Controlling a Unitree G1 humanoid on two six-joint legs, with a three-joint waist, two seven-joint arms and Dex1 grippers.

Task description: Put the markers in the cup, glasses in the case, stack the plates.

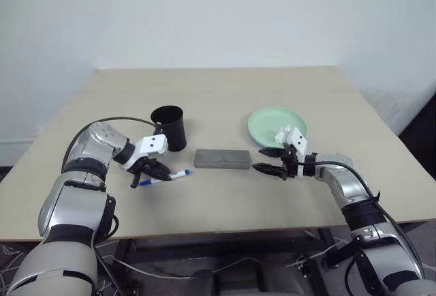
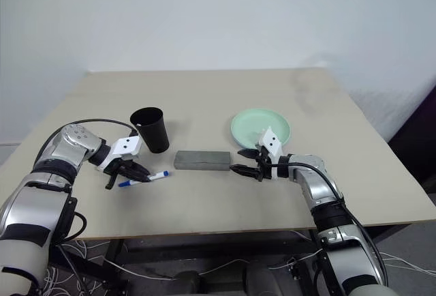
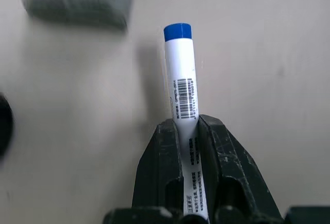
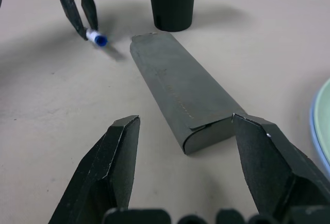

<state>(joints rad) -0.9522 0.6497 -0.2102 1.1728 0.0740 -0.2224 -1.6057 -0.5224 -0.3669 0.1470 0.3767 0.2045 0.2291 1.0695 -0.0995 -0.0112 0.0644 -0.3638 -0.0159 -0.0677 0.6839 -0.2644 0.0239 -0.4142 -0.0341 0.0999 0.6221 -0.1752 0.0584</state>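
On the beige table [image 1: 218,98] in front of you, your left gripper [image 1: 155,173] has its two black fingers [image 3: 160,172] pinched on a marker [image 1: 167,176], the white barrel clamped between them and the blue-capped end sticking out past the tips toward the middle of the table. In the left wrist view the marker runs straight out from between the fingers, with printed lettering along its barrel. Just behind that gripper stands the cup [image 1: 169,127], upright and black, with its mouth open to the top. Beside the cup, toward your right, the case [image 1: 221,159] lies flat and shut on the table, its long side across your view. Your right gripper [image 1: 267,160] hangs just off the right end of the case with its fingers spread wide and nothing between them; the right wrist view looks down the length of the case through that gap. Behind the right gripper sits the mint green plate [image 1: 272,122], and a light blue rim shows under its edge in the right wrist view. You cannot tell from these views where the glasses are.
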